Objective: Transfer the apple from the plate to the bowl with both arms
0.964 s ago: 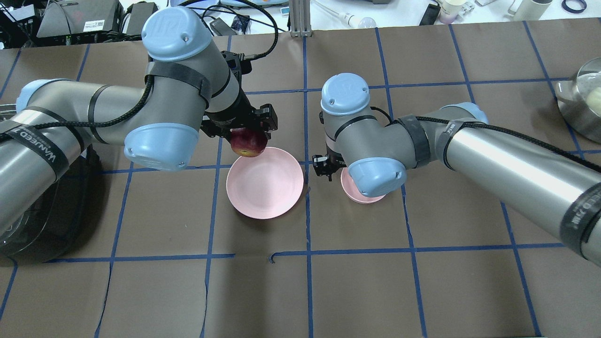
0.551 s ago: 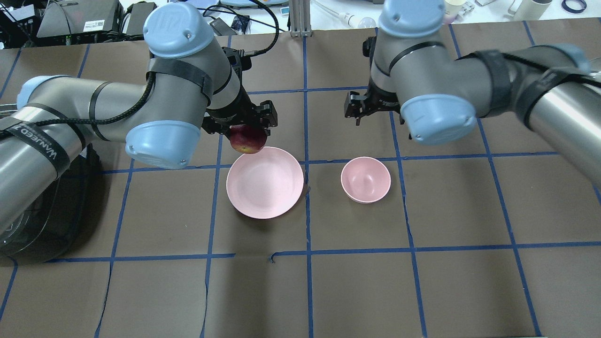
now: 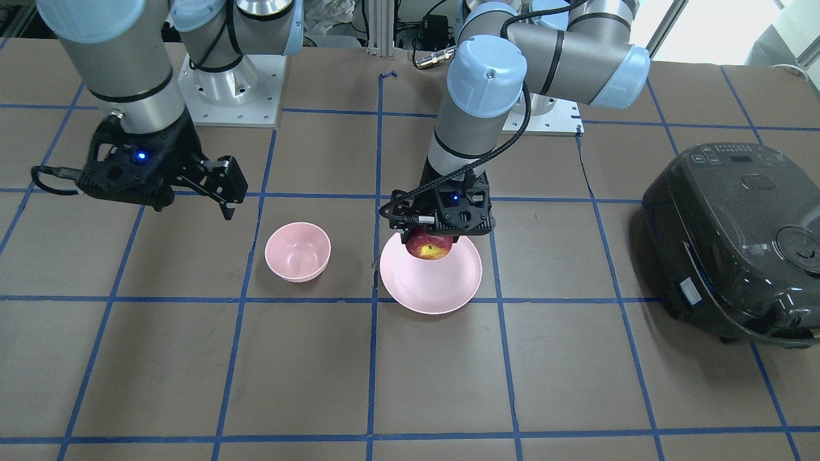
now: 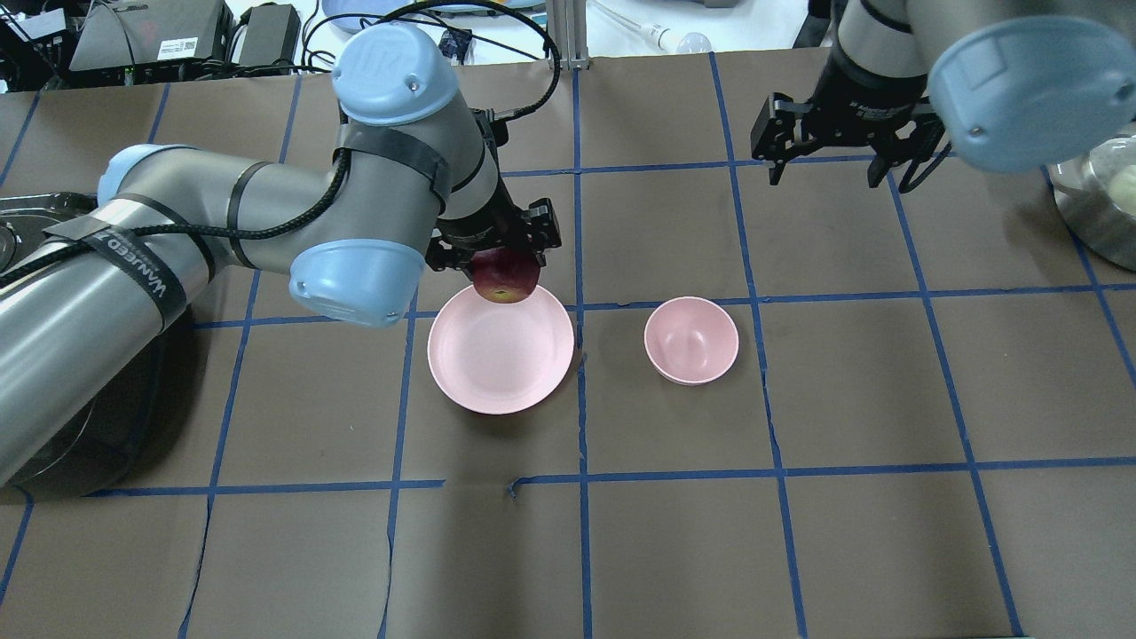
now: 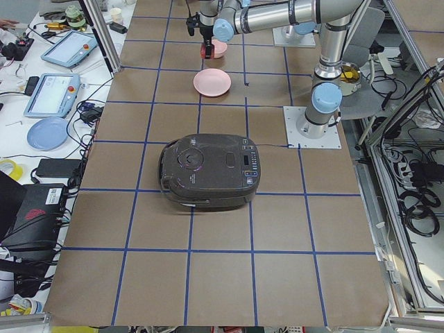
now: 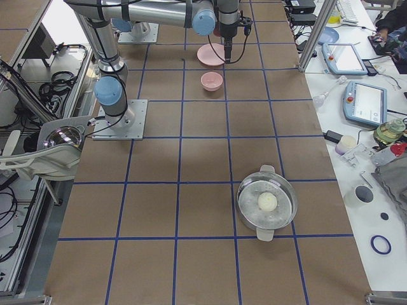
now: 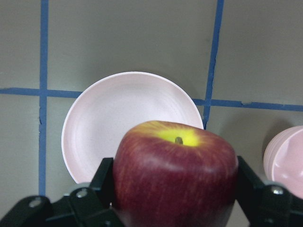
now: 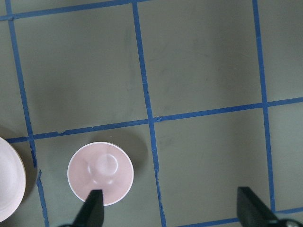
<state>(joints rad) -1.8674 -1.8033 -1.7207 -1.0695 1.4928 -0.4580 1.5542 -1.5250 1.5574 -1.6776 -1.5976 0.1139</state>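
Note:
My left gripper (image 4: 497, 256) is shut on the dark red apple (image 4: 504, 277) and holds it in the air above the wide pink plate (image 4: 497, 368). The front view shows the apple (image 3: 428, 246) clear of the plate (image 3: 442, 285). In the left wrist view the apple (image 7: 175, 170) sits between both fingers, with the plate (image 7: 109, 123) below. The small pink bowl (image 4: 690, 340) stands empty to the plate's right. My right gripper (image 4: 839, 177) is open and empty, raised beyond the bowl; it looks down on the bowl (image 8: 100, 172).
A black rice cooker (image 3: 730, 243) stands on the robot's left side of the table. A steel pot (image 4: 1100, 195) with a pale round thing inside sits at the far right edge. Blue tape lines grid the brown table cover.
My right arm has risen off the bowl and swung away to the far right, leaving the bowl uncovered. My left gripper has carried the apple a little to the right over the plate.

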